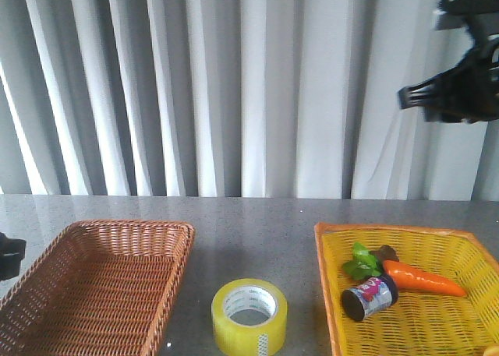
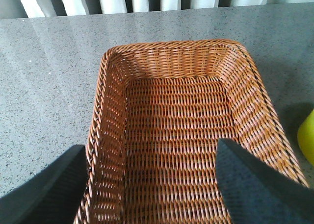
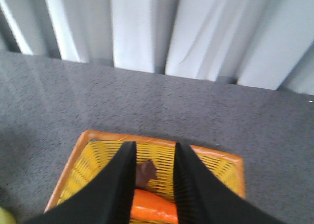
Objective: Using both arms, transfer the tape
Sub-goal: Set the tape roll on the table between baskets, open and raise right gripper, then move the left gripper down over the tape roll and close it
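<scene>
The tape (image 1: 249, 315) lay flat near the surface's (image 1: 257, 223) front edge, untouched. It was probably light and rigid but slick-sided, best pinched across its wall through the core. The left gripper (image 2: 152, 185) gaped wide; the right gripper (image 3: 153, 180) stood narrowly parted, holding nothing.

My right arm's black, angular gripper housing (image 1: 460, 91) looks bulky. Its two fingers (image 3: 189, 185) are matte black wedges, ribbed inside. My left gripper's pads (image 2: 255, 185) are dark grey, finely textured.
</scene>
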Action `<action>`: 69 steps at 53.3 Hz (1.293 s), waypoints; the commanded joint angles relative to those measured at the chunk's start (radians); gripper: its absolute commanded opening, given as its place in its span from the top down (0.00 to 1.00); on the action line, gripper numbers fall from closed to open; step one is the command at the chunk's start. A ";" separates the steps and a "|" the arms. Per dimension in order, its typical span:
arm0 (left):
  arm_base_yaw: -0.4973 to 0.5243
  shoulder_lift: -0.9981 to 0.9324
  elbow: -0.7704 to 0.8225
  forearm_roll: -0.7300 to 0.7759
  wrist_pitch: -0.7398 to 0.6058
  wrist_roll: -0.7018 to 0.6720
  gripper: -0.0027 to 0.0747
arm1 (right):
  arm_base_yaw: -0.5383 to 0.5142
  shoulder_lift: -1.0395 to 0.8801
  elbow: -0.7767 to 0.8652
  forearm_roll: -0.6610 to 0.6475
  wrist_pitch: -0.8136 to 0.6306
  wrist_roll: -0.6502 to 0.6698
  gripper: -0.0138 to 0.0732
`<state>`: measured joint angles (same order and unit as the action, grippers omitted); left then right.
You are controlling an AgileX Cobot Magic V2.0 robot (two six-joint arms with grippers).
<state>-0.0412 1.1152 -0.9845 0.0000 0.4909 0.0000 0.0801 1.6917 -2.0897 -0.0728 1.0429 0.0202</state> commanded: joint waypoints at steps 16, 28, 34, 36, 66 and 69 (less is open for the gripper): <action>-0.001 -0.020 -0.035 -0.012 -0.073 -0.009 0.30 | -0.182 -0.134 -0.027 0.219 -0.040 -0.148 0.85; -0.018 -0.020 -0.066 -0.012 -0.086 -0.009 0.30 | -0.182 -0.128 -0.027 0.223 -0.024 -0.147 0.85; -0.062 -0.017 -0.141 -0.012 -0.070 -0.007 0.30 | -0.182 -0.127 -0.027 0.223 -0.023 -0.149 0.85; -0.078 -0.010 -0.168 -0.012 -0.068 -0.006 0.30 | -0.182 -0.127 -0.027 0.221 -0.023 -0.149 0.85; -0.366 0.512 -0.773 -0.012 0.316 -0.039 0.30 | -0.182 -0.127 -0.027 0.219 -0.022 -0.149 0.85; -0.390 0.576 -0.809 -0.012 0.340 -0.070 0.30 | -0.182 -0.127 -0.027 0.219 -0.022 -0.149 0.85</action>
<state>-0.3941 1.6473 -1.7133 0.0000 0.8375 -0.0235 -0.0970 1.5942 -2.0914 0.1430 1.0843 -0.1185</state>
